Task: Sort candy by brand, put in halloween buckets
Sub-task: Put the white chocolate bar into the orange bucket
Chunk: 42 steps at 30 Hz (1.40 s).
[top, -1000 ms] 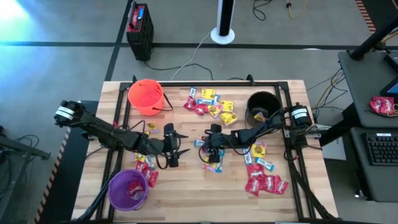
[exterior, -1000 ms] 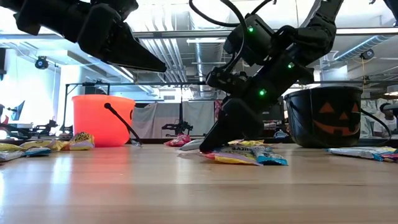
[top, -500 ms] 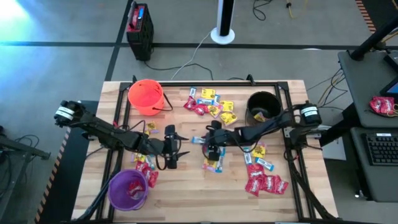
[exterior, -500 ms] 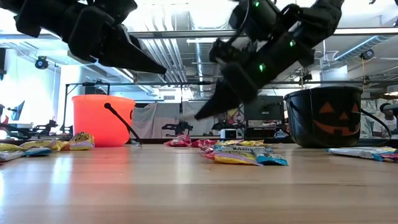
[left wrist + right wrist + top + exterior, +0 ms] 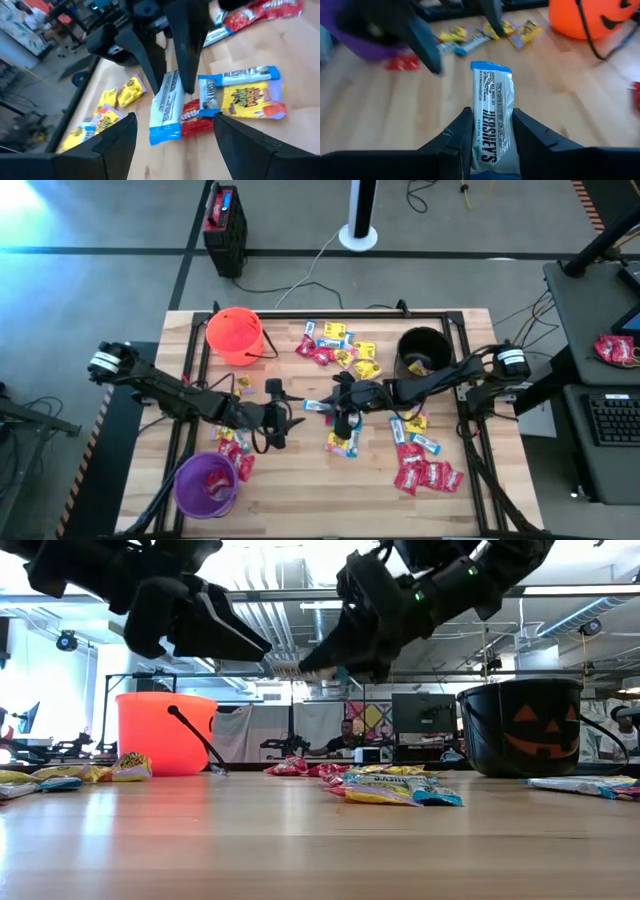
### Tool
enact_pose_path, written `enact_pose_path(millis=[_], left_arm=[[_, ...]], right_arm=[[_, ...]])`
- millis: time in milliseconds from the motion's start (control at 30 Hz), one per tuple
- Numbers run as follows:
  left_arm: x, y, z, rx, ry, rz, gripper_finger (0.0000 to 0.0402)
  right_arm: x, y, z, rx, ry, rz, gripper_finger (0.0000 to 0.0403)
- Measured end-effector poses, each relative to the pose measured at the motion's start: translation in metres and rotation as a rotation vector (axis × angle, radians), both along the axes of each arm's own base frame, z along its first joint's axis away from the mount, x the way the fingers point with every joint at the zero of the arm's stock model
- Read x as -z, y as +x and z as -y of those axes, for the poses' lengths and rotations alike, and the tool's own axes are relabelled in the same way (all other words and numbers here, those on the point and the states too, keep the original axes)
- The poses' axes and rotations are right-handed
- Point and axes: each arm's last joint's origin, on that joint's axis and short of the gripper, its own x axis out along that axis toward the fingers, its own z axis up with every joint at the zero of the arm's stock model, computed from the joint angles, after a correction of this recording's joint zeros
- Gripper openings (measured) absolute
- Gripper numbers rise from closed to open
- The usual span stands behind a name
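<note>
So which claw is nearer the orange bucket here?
Left. The left claw hangs open over the table's middle, nearer the orange bucket; the right claw, farther out, grips a blue-and-white Hershey's bar.

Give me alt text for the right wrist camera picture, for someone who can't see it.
The right gripper holds a blue-and-white Hershey's candy bar between its two dark fingers, above the wooden table. Beyond it lie scattered candies, with the orange bucket and purple bucket at the far corners.
</note>
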Motion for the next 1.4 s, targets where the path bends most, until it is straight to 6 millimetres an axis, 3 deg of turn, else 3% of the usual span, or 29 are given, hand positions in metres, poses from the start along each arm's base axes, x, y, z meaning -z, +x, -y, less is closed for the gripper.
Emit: enact_pose_path(millis=[300, 433, 567, 700, 767, 1133, 1267, 1400], left_arm=[[0.001, 0.013, 0.004, 0.017, 0.089, 0.0, 0.0244], [0.001, 0.018, 0.005, 0.021, 0.107, -0.006, 0.0221], [0.001, 0.021, 0.006, 0.028, 0.124, -0.014, 0.0157], [0.0, 0.022, 0.007, 0.034, 0.127, -0.02, 0.0046], [0.0, 0.022, 0.007, 0.038, 0.131, -0.025, 0.0018], [0.0, 0.021, 0.006, 0.011, 0.105, -0.019, 0.001], [-0.001, 0.015, 0.002, -0.056, 0.079, -0.081, 0.0011], [-0.018, 0.01, -0.005, -0.138, 0.007, -0.159, 0.001]], right_arm=[[-0.012, 0.008, 0.003, -0.035, 0.165, 0.032, 0.0104], [-0.013, 0.008, 0.004, -0.041, 0.237, 0.023, 0.0104], [-0.011, 0.008, 0.006, -0.034, 0.278, 0.0, 0.0104], [-0.011, 0.008, 0.006, -0.04, 0.295, 0.001, 0.0105], [-0.012, 0.008, 0.006, -0.024, 0.321, 0.0, 0.0109], [-0.014, 0.007, 0.012, 0.021, 0.366, -0.005, 0.023], [-0.027, -0.004, 0.022, 0.045, 0.344, -0.028, 0.0259], [-0.04, -0.02, 0.032, 0.106, 0.308, -0.096, 0.0271]])
